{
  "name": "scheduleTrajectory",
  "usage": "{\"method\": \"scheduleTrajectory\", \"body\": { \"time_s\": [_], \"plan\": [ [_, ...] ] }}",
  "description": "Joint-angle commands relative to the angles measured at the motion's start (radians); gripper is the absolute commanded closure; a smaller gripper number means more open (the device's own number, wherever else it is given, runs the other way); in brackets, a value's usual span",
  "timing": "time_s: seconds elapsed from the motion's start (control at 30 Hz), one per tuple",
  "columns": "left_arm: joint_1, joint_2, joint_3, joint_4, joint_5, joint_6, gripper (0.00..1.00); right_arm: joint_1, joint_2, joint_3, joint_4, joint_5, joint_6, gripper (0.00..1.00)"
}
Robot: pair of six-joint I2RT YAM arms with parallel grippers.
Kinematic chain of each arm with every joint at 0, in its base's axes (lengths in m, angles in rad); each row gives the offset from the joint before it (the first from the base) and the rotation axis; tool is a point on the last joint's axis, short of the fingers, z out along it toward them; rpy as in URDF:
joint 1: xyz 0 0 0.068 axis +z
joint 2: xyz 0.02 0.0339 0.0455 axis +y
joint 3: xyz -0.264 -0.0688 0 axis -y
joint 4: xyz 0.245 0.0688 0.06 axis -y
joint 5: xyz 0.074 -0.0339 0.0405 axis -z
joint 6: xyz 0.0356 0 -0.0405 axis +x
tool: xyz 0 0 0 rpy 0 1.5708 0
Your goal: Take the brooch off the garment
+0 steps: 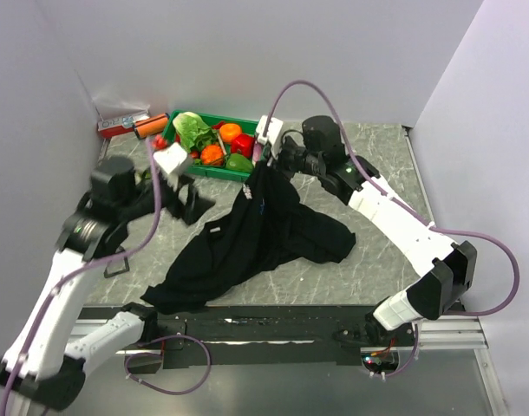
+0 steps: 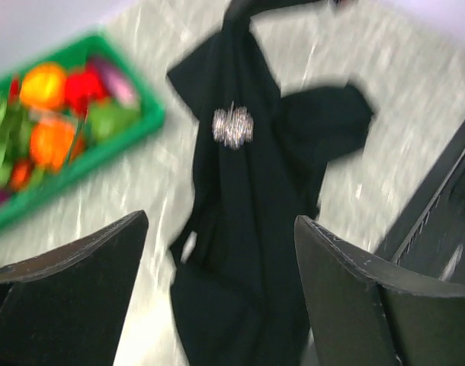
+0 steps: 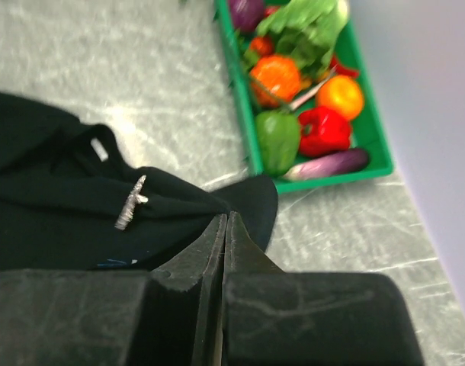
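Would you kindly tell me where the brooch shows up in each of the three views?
Top external: the brooch is a tiny speck just left of centre, on the black garment.
Left wrist: upper centre, blurred but sparkly.
Right wrist: left of centre, seen edge-on.
Shared landmark: the green tray shows in all three.

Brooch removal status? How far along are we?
Done: right gripper is shut on the garment, holding one end up. In hand: left gripper, open, faces the brooch. Left: brooch is still pinned on; it has yet to be grasped and pulled off.
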Motion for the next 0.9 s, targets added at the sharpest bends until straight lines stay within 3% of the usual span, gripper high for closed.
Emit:
{"method": "scheduleTrajectory", "body": {
  "time_s": [0.0,0.27,0.53,0.63,0.67,0.73,0.77,0.87],
  "plan": [
    [0.0,0.131,0.0,0.333,0.117,-0.136,0.16,0.008,0.019,0.127,0.004,0.018,0.079,1.0],
    [-0.09,0.386,0.029,0.649,0.128,-0.203,0.17,0.022,-0.008,0.126,-0.016,0.032,0.132,1.0],
    [-0.139,0.522,0.066,0.689,0.194,-0.197,0.2,0.028,-0.027,0.098,-0.02,0.029,0.138,1.0],
    [-0.139,0.534,0.059,0.689,0.209,-0.184,0.52,0.03,-0.025,0.095,-0.026,0.024,0.136,1.0],
    [-0.139,0.536,0.071,0.674,0.209,-0.18,0.73,0.03,-0.026,0.089,-0.029,0.027,0.136,1.0],
    [-0.138,0.525,0.088,0.598,0.191,-0.154,0.92,0.027,-0.034,0.08,-0.028,0.064,0.147,1.0],
    [-0.135,0.516,0.095,0.567,0.161,-0.121,0.99,0.023,-0.04,0.068,-0.033,0.081,0.149,0.95],
    [-0.089,0.452,0.06,0.435,0.119,-0.07,0.99,-0.042,-0.086,0.019,-0.074,0.055,0.155,0.7]
  ]
}}
